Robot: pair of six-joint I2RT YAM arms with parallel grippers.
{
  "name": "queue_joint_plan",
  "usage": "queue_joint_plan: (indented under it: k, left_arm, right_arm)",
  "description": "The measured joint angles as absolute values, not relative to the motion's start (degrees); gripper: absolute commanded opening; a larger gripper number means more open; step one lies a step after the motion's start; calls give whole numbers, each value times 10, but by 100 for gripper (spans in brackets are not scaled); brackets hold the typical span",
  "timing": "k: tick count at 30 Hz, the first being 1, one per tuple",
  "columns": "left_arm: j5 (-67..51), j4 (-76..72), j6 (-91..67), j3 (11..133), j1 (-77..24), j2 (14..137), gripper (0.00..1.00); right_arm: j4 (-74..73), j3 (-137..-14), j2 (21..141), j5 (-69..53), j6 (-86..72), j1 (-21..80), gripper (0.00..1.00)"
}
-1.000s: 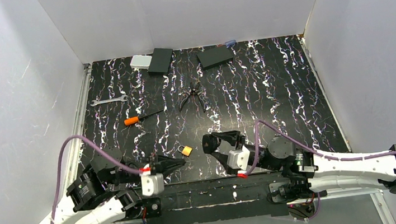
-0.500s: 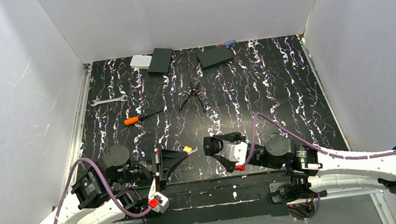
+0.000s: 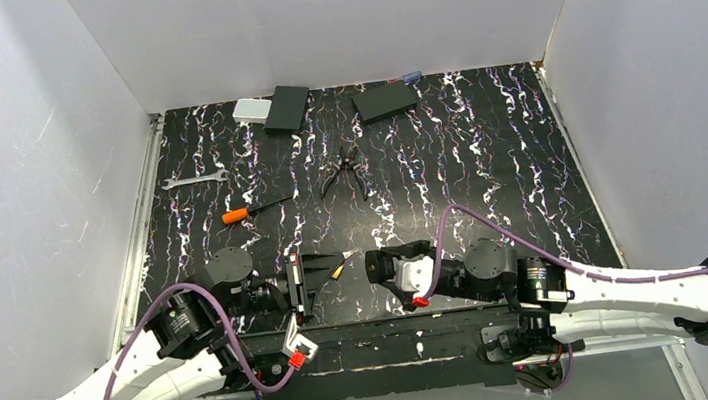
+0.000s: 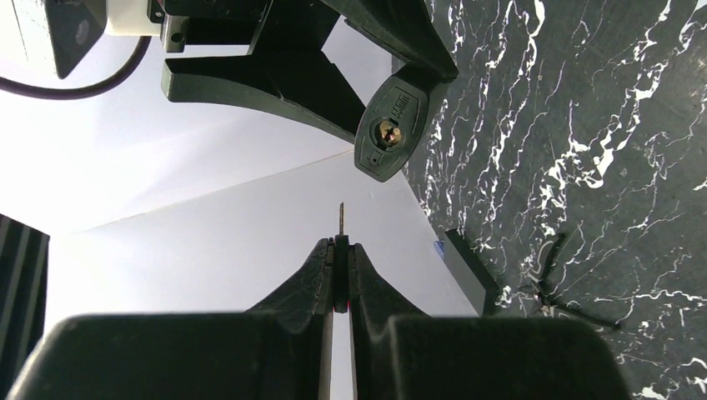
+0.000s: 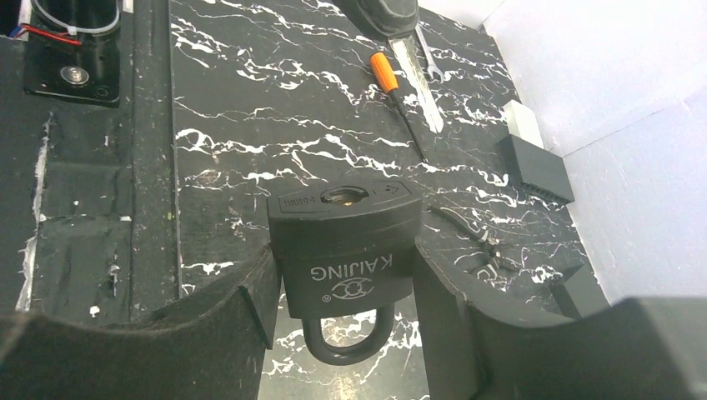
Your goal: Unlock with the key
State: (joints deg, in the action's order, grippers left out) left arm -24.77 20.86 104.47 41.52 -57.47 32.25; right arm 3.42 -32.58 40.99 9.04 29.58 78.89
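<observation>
My left gripper (image 3: 329,266) is shut on the key (image 4: 340,221). Its thin blade sticks out past the fingertips, and an orange bit of a small padlock on the table shows in the top view (image 3: 338,271). My right gripper (image 3: 379,263) is shut on a black padlock (image 5: 346,246) marked KAIJING, shackle toward the wrist and keyhole (image 5: 338,196) facing out. In the left wrist view the padlock (image 4: 392,133) hangs just beyond the key tip, a little to its right, with a small gap between them. The left gripper (image 4: 340,250) and the right gripper (image 5: 346,275) face each other well above the table's near edge.
An orange-handled screwdriver (image 3: 236,214), a wrench (image 3: 193,180) and pliers (image 3: 342,173) lie mid-table. Two black boxes (image 3: 287,108) (image 3: 385,101) and a grey box (image 3: 249,110) sit at the back. White walls enclose the marbled black table (image 3: 487,165).
My left arm has rolled its wrist and swung toward the padlock. My right gripper has shifted slightly with the padlock held.
</observation>
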Motion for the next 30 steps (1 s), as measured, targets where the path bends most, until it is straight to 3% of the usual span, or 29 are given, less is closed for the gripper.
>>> queue_joint_plan:
  k: [30]
  left_arm:
    - [-198, 166, 1108, 329, -630, 296, 0]
  right_arm:
    - [-53, -397, 474, 100, 347, 789, 1]
